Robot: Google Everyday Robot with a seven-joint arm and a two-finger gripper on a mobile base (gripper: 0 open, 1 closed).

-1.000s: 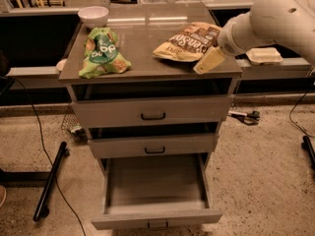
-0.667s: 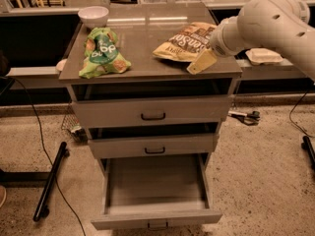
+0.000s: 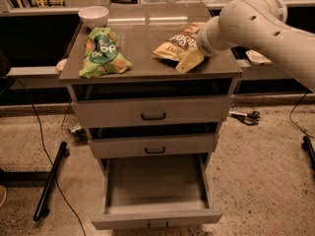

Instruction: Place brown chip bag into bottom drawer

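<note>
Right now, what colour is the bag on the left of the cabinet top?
The snack bag is green, camera view; the gripper is by the brown chip bag.

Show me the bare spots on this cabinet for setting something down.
Bare: the cabinet top strip between green snack bag and brown chip bag, and the open bottom drawer. Crowded: the front corner where the gripper is at that bag.

Brown chip bag (image 3: 176, 44) on cabinet top (image 3: 147, 58), end effector (image 3: 191, 60) at its right edge; bottom drawer (image 3: 157, 219) open.
</note>
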